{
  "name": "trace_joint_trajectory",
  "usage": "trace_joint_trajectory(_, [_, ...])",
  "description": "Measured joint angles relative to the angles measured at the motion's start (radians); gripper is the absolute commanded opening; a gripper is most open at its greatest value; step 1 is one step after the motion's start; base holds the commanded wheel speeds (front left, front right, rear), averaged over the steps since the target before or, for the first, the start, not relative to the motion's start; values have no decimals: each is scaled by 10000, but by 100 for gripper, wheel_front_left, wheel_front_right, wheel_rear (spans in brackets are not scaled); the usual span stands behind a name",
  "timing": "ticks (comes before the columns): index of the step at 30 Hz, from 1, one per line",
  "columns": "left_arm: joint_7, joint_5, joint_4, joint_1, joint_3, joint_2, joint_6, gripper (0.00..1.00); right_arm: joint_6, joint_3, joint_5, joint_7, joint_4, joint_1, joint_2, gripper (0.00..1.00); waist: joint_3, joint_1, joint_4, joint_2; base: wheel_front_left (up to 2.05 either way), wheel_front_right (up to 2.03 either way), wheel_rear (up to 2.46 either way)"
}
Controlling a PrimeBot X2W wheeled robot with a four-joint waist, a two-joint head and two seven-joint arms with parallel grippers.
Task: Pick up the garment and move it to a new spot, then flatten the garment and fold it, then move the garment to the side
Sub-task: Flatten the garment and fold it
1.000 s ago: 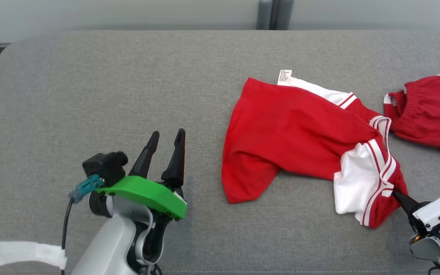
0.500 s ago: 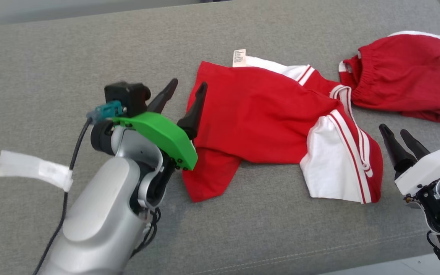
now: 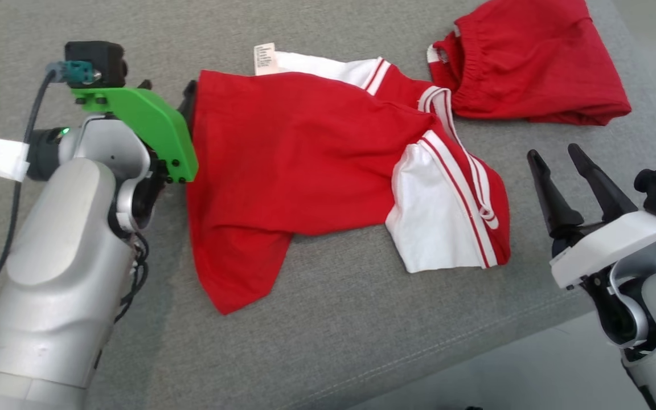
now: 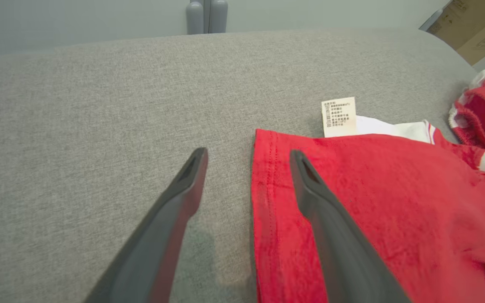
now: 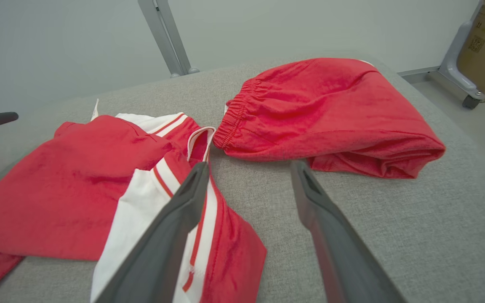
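At the near edge, cushion (image 3: 362, 319): I judged its nubby grey weave grippy enough to rumple any cloth dragged across it. A stitched seam ran along the front.
Right gripper (image 3: 556, 154): fingers were spread wide and empty, hanging over bare cushion just beside the shirt's striped sleeve end. If I reached from there, I feared catching the loose collar band instead of the shoulder.
Left gripper (image 4: 247, 152): fingers were spread, holding nothing. One was over bare cushion and the other over red cloth, straddling the hem (image 4: 263, 202). I couldn't tell whether the tips touched. Closing there might have pinched only the top layer, or the cushion cover with it.
Shirt (image 3: 294, 154): it lay crumpled mid-cushion between the two grippers. It was thin, soft red knit with white sleeve panels edged in red stripes and a double-stitched hem. One lower corner was bunched under itself, which I thought would set a crease if pressed flat as it lay.
Tag (image 3: 265, 58): a small pale printed strip stuck up at the far edge of the shirt.
Shorts (image 3: 533, 62): a folded red pair with a gathered elastic waist lay just beside the shirt's collar. I suspected a careless lift could drag them along.
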Motion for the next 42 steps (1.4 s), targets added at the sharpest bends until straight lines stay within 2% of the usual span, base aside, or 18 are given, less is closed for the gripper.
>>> trace_joint_trajectory(6, [353, 82, 993, -121, 410, 282, 0, 100, 0, 481, -165, -395, -199, -35, 585, 100, 251, 0, -870, 0, 0, 0, 0])
trace_joint_trajectory(15, [612, 280, 1833, -597, 466, -123, 0, 100, -142, 370, -186, -746, -161, 416, 686, 100, 298, 0, -1766, 0, 0, 0, 0])
trace_joint_trajectory(38, [734, 1051, 3419, -1413, 838, -58, 0, 100, -222, 685, -324, -811, -324, 898, 708, 100, 46, 0, -1925, 0, 0, 0, 0])
trace_joint_trajectory(40, [832, 1104, 3544, -1431, 819, -84, 0, 95, -232, 665, -324, -811, -334, 899, 708, 100, 63, 0, -1945, 0, 0, 0, 0])
trace_joint_trajectory(42, [878, 1104, 3636, -1432, 821, -88, 0, 96, -265, 660, -324, -811, -353, 899, 711, 100, 78, 0, -1961, 0, 0, 0, 0])
